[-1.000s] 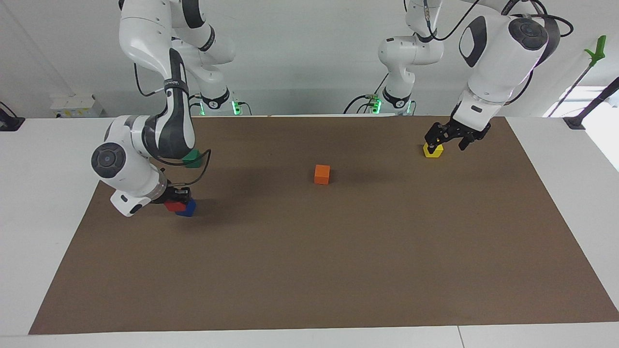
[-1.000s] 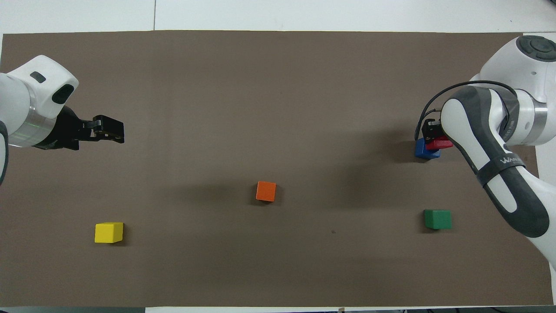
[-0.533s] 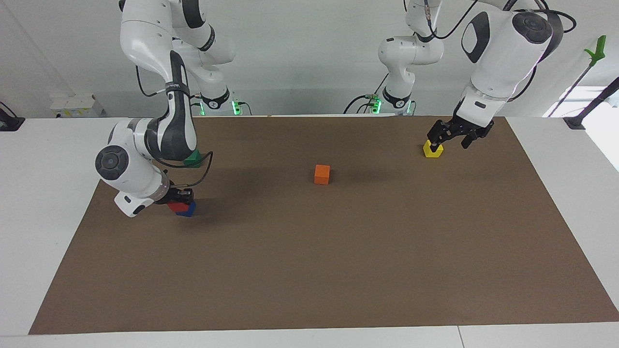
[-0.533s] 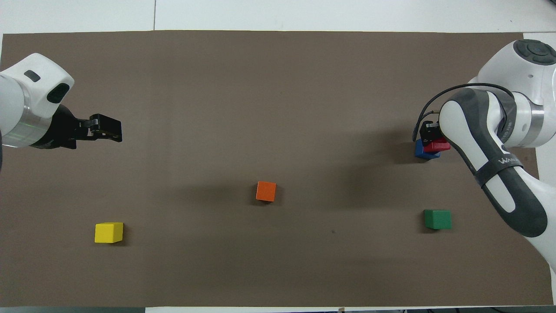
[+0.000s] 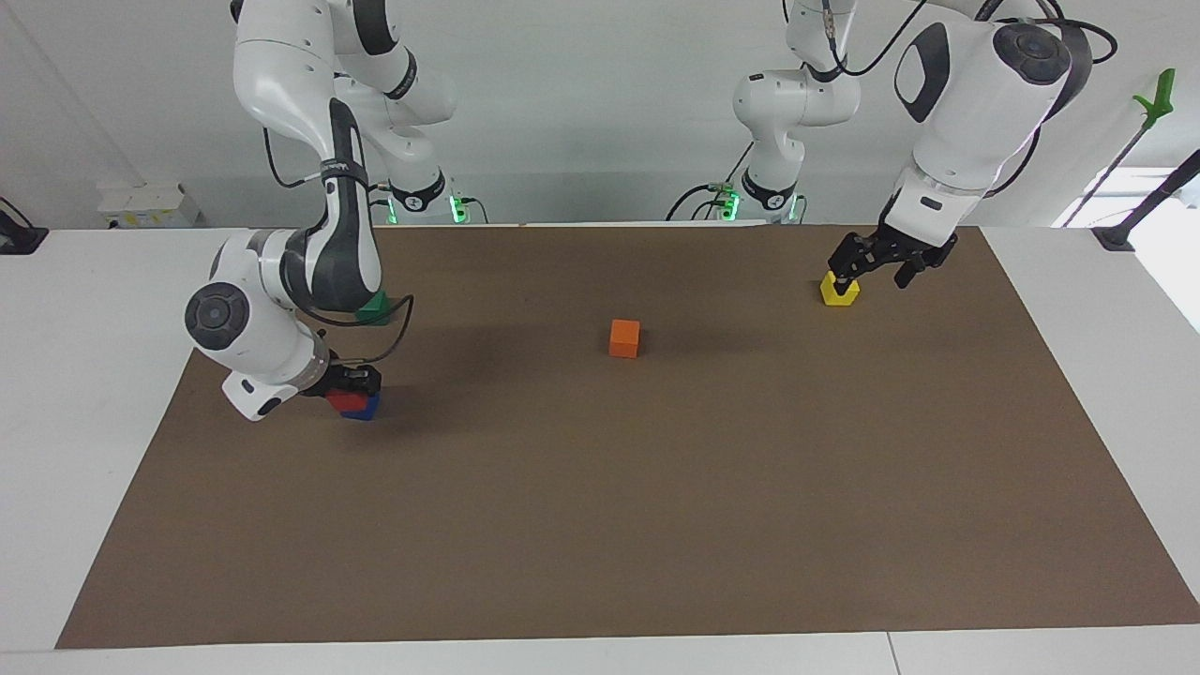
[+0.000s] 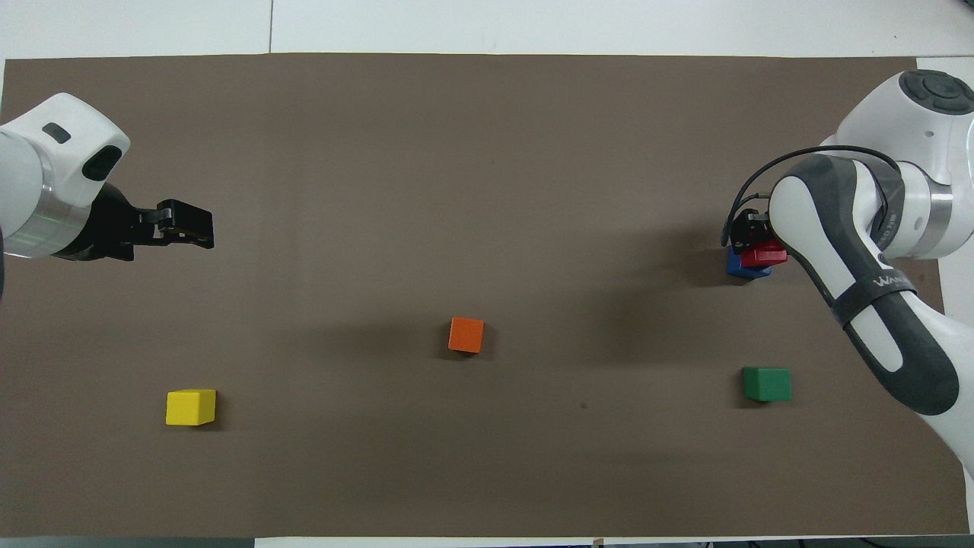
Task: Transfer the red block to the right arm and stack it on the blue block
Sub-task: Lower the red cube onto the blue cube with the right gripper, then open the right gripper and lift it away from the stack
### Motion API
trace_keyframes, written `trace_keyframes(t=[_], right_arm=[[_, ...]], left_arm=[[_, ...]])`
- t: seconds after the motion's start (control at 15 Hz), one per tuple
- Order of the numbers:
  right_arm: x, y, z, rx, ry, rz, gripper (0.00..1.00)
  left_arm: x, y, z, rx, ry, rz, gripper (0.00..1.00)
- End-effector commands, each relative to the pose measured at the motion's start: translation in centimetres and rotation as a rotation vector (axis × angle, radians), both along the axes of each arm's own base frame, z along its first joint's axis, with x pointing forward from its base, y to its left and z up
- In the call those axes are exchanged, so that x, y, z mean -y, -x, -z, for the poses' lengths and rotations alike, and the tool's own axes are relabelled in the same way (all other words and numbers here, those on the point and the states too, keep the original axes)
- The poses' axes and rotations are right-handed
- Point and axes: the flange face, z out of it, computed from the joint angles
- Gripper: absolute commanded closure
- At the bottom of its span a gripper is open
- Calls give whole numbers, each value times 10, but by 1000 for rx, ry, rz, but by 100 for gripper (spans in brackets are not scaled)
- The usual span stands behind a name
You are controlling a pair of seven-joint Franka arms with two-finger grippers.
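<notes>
The red block [image 5: 343, 401] sits in my right gripper [image 5: 355, 385], which is opening to let go of it. It is right on top of the blue block [image 5: 366, 409], set off a little toward the right arm's end of the table, so only part of the blue block shows. In the overhead view the red block [image 6: 765, 255] overlaps the blue block [image 6: 739, 267] under the right gripper [image 6: 753, 233]. My left gripper [image 5: 872, 272] is open and empty, up in the air over the mat near the yellow block [image 5: 840, 291].
An orange block [image 5: 624, 337] lies mid-mat. A green block [image 5: 375, 306] lies nearer to the robots than the blue block, partly hidden by the right arm. The brown mat [image 5: 656, 525] covers the white table.
My right gripper has shifted slightly with the red block, bringing it more squarely over the blue block. My left gripper has risen a little and then held still.
</notes>
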Motion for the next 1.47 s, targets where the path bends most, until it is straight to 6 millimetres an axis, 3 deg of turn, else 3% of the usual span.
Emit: trace_keyframes(t=[0.0,0.13,0.47,0.67,1.0,1.2,1.4], right_arm=[[0,3,-7,25,-6,31,0],[1,-1,-28,65,-8,29,0],[2,-2,-129,243,-7,-48,0],[12,2,-174,325,-17,-115,0],[21,47,-246,312,-46,-140,0],[20,76,-270,256,-59,-126,0],[21,91,-274,222,-60,-119,0]], left_arm=[[-3,2,-7,0,-19,5,0],[-3,2,-7,0,-19,5,0],[-3,2,-7,0,-19,3,0],[-3,2,-7,0,-19,3,0],[-3,2,-6,-1,-19,3,0],[-3,2,-6,-1,-19,3,0],[-3,2,-7,0,-19,5,0]])
